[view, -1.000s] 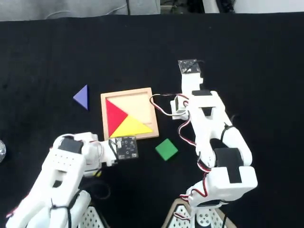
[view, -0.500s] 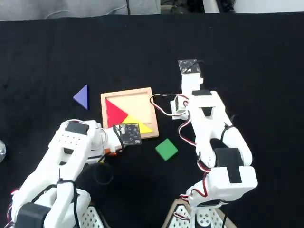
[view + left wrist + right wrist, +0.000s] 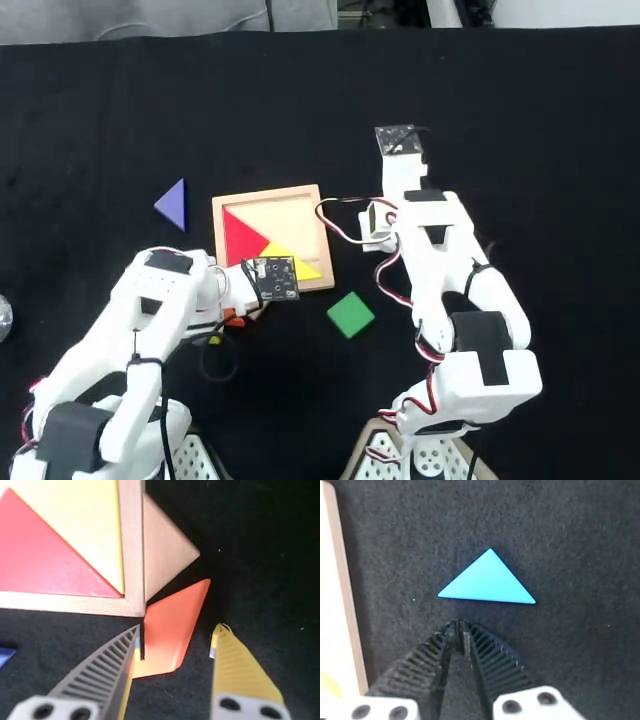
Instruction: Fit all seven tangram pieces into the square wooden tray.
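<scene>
Left wrist view: left claw (image 3: 177, 630) stands apart, straddling the orange parallelogram (image 3: 172, 625), which lies flat on the worktop (image 3: 260, 555) just outside a corner of the tray (image 3: 131, 555). Red triangle (image 3: 45, 560) and yellow triangle (image 3: 75, 510) are seated inside the tray. Risk: one claw tip sits hard by that corner, so closing could catch the rim and shift the tray. It could also skid the thin piece into the tan triangle (image 3: 162, 547) lying against the tray's outer wall. Right claw (image 3: 459, 627) is together, near the blue triangle (image 3: 487, 582) beside the tray.
</scene>
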Tool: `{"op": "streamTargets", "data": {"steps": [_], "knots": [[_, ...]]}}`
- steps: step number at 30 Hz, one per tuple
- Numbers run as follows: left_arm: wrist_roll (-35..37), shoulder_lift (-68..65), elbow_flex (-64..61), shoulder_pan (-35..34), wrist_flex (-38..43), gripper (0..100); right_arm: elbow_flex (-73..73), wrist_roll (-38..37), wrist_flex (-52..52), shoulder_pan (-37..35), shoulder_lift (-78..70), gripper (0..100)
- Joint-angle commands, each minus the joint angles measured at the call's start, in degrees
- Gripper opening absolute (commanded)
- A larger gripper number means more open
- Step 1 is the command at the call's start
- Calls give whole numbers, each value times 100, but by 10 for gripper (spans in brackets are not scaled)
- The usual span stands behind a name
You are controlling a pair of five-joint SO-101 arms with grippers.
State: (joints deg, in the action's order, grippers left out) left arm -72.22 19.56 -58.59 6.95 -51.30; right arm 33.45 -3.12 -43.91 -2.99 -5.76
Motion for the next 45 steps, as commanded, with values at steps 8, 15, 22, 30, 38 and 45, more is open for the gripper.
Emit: {"op": "streamTargets", "data": {"steps": [8,15,22,30,38,45], "knots": [[-334,-659,716,-303,-510,223,-312,0,-35,62,31,11],[-308,-1169,1279,-330,-976,204,-312,0,-35,62,31,11],[-299,-1160,1464,-338,-1002,87,-312,-9,-35,62,31,11],[-18,-1160,1508,-242,-1442,91,-312,-9,-35,62,31,11],[1600,-642,2440,-514,-1978,87,-312,-9,-35,53,31,11],[2145,-571,1965,-945,-1266,87,-312,-9,-35,53,31,11]]}}
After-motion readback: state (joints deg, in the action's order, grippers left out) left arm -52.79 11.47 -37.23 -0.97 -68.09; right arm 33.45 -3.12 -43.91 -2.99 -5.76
